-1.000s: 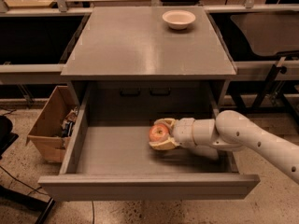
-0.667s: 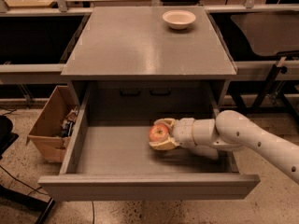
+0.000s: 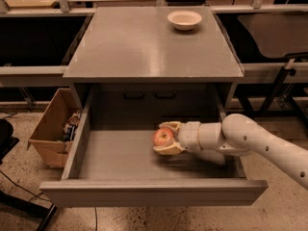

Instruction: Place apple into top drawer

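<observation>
The top drawer [image 3: 120, 162] is pulled fully out of the grey cabinet, with its plain flat front panel [image 3: 154, 192] toward the camera. The apple [image 3: 163, 137], red with yellowish patches, is inside the drawer, right of its middle and low over the floor. My gripper [image 3: 161, 138] reaches in from the right on a white arm [image 3: 250, 141]. Its cream fingers [image 3: 169, 126] sit above and below the apple, opening to release it.
A cream-white bowl [image 3: 184, 19] stands on the cabinet top [image 3: 144, 47] at the back right. An open cardboard box [image 3: 53, 129] with clutter sits on the floor to the left of the drawer. Dark shelving and metal frames flank the cabinet.
</observation>
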### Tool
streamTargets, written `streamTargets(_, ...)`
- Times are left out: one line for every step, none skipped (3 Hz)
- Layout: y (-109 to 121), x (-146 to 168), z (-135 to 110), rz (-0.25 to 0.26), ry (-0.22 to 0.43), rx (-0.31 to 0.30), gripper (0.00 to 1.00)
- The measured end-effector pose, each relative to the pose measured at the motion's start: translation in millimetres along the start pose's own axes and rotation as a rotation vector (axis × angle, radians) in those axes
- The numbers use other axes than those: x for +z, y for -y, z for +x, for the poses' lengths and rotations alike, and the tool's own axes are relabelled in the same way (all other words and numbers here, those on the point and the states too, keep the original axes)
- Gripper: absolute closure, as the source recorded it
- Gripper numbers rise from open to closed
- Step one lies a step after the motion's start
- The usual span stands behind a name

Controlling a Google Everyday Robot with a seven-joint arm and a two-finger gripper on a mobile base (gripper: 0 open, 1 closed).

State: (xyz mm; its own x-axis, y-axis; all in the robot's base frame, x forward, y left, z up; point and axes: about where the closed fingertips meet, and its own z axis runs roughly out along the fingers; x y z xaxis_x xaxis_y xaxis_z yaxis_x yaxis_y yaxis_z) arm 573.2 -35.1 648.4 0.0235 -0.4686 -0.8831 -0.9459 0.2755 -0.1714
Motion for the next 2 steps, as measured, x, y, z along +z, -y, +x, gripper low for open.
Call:
streamTargets(0.0, 0.0, 0.0, 0.000, 0.000, 0.000, 0.00)
streamTargets(0.0, 0.0, 0.0, 0.000, 0.000, 0.000, 0.00)
